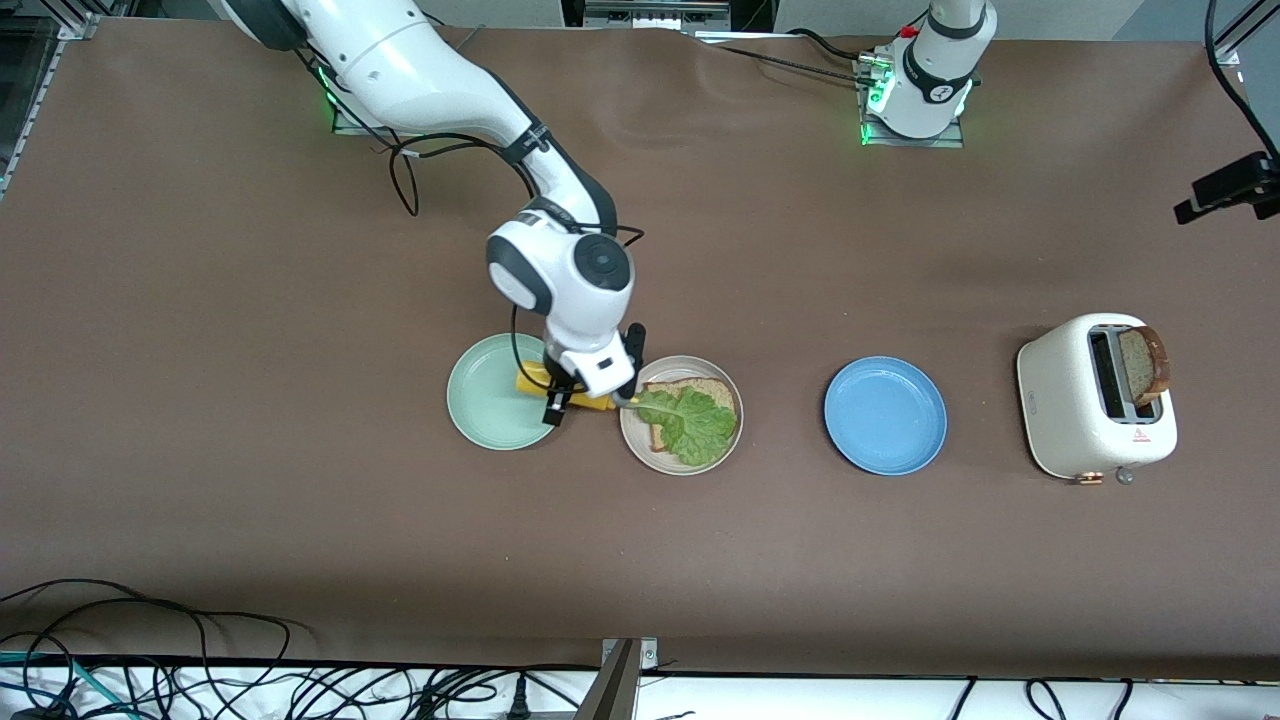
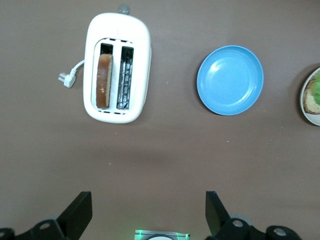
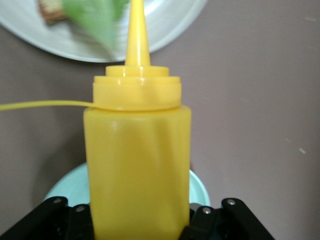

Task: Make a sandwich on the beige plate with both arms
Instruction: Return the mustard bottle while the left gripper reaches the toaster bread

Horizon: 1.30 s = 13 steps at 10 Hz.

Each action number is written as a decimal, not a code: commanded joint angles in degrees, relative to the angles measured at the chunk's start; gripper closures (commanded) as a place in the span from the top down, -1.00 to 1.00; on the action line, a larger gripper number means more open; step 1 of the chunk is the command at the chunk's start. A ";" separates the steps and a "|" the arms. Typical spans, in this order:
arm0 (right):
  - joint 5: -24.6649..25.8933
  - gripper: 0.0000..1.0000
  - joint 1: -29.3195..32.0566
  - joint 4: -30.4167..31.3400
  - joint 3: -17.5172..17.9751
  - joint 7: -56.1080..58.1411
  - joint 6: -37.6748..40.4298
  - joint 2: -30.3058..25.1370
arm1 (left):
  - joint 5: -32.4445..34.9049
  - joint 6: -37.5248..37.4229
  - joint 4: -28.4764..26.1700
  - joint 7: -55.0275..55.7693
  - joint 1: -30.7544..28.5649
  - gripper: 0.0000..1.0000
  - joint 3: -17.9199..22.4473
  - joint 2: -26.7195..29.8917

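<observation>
Clamped on one yellow plastic squeeze bottle (image 3: 136,165), the right gripper (image 1: 585,395) hangs between the mint plate (image 1: 490,400) and beige plate (image 1: 732,432), nozzle toward one bread slice (image 1: 690,392) under ruffled lettuce (image 1: 695,425). Left gripper (image 2: 148,212) waits high with fingers apart. Three round plates, one blue (image 1: 885,415); one toaster (image 1: 1075,420) holds probably one slice (image 1: 1145,362).

The light is even and soft, and it seems to come from above; the blue plate (image 1: 885,415) and the toaster (image 1: 1095,410) throw only short, weak shadows on the brown table (image 1: 300,520), with no strong glare. In the right wrist view the yellow bottle (image 3: 136,165) fills the middle and looks a little soft, and the lettuce (image 3: 95,17) at about 11 o'clock is clearly out of focus. Green light glows at both robot bases (image 1: 868,105) near 10:30 and 1:30 in the front view.
</observation>
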State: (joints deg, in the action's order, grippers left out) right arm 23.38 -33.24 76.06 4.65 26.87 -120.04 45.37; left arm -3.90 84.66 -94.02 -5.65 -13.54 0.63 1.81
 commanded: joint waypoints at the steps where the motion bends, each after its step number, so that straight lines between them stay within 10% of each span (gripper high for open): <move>1: -10.32 -1.00 4.47 0.32 -1.92 4.65 4.09 -6.67 | 0.03 -0.99 1.64 -0.15 -0.35 1.00 -0.46 -1.98; 6: -36.51 -1.00 11.78 4.08 -15.61 20.99 11.40 -16.17 | 8.21 5.31 3.93 -0.24 -1.58 1.00 -0.55 -17.16; 13: -69.73 -1.00 22.33 28.76 -24.06 66.37 10.61 -23.39 | 8.99 11.31 10.08 -2.79 -3.42 1.00 -0.46 -29.66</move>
State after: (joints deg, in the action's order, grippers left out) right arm -39.98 -11.55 97.96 -18.36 82.52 -108.50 25.08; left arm 3.42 96.59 -86.11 -6.97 -16.12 0.59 -25.96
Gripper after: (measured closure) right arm 0.965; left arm 0.000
